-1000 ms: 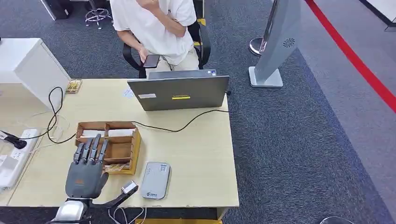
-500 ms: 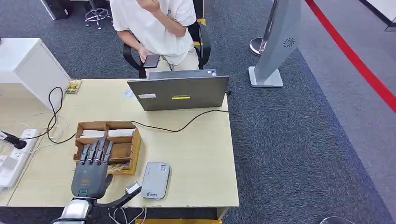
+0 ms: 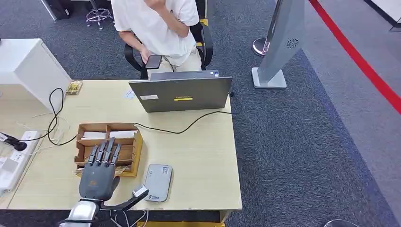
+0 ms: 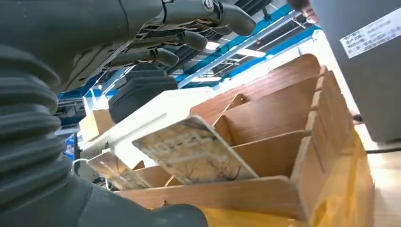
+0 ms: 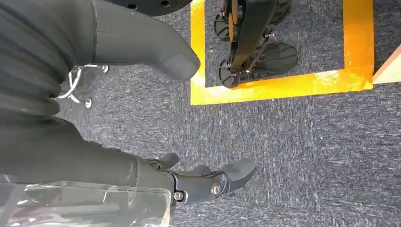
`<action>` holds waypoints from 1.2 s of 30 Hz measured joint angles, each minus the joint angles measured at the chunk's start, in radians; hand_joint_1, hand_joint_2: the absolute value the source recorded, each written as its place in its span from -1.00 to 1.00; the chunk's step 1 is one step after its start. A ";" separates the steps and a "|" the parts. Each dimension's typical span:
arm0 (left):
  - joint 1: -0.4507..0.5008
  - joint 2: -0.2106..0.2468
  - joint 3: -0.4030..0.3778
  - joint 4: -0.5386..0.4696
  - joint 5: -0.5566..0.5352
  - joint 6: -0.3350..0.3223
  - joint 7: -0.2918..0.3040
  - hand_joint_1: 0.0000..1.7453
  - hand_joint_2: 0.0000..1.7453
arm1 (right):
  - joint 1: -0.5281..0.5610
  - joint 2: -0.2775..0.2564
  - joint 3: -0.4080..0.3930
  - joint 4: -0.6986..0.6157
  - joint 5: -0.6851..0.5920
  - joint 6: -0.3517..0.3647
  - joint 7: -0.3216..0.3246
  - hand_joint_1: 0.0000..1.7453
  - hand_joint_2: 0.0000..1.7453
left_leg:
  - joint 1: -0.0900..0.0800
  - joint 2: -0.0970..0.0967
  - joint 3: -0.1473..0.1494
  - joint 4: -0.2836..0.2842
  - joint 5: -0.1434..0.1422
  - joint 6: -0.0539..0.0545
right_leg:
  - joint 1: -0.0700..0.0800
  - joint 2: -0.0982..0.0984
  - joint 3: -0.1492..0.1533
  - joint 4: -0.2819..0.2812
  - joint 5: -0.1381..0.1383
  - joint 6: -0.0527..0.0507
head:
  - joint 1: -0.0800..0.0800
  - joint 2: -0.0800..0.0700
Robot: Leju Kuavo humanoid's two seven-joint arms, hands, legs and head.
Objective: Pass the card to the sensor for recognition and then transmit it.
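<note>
Pale wooden desk (image 3: 203,156): left hand (image 3: 98,177) is held over the divided wooden box (image 3: 130,146), fingers spread, nothing gripped; a card (image 4: 191,153), print blurred, is seen leaning inside.

A grey laptop (image 3: 181,93) stood open on the counter (image 3: 203,156), its black cable (image 3: 189,126) trailing across. Behind it, a seated person (image 3: 158,28) held a phone (image 3: 153,61).

Tray (image 3: 137,150): bare matt wood. Table (image 3: 203,156): smooth pale laminate. Carpet (image 3: 302,142): rough grey pile. Laptop (image 3: 182,94): matt grey shell.
</note>
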 joint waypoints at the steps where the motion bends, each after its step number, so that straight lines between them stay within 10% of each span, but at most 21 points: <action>1: 0.000 0.000 -0.003 0.000 0.000 0.000 0.000 -1.00 1.00 | 0.000 0.000 0.000 0.000 0.000 0.000 0.000 -1.00 1.00 | 0.000 0.000 0.000 0.000 0.000 0.000 | 0.000 0.000 0.000 0.000 0.000 0.000 | 0.000 0.000; 13: 0.000 -0.005 -0.018 0.000 0.000 0.000 -0.003 -1.00 1.00 | 0.000 0.002 0.000 0.000 0.000 0.000 -0.002 -1.00 1.00 | 0.000 0.000 0.000 0.000 0.000 0.000 | 0.000 0.000 0.000 0.000 0.000 0.000 | 0.000 0.000; 14: 0.000 -0.005 -0.021 0.000 0.000 0.000 -0.003 1.00 1.00 | 0.000 0.002 0.000 0.000 0.000 0.000 -0.002 -1.00 1.00 | 0.000 0.000 0.000 0.000 0.000 0.000 | 0.000 0.000 0.000 0.000 0.000 0.000 | 0.000 0.000; 36: 0.005 -0.034 -0.024 0.000 0.000 -0.018 -0.082 1.00 1.00 | 0.000 0.002 0.000 0.000 0.012 -0.002 0.008 -1.00 1.00 | 0.000 0.000 0.000 0.000 0.000 0.000 | 0.000 0.000 0.000 0.000 0.000 0.000 | 0.000 0.000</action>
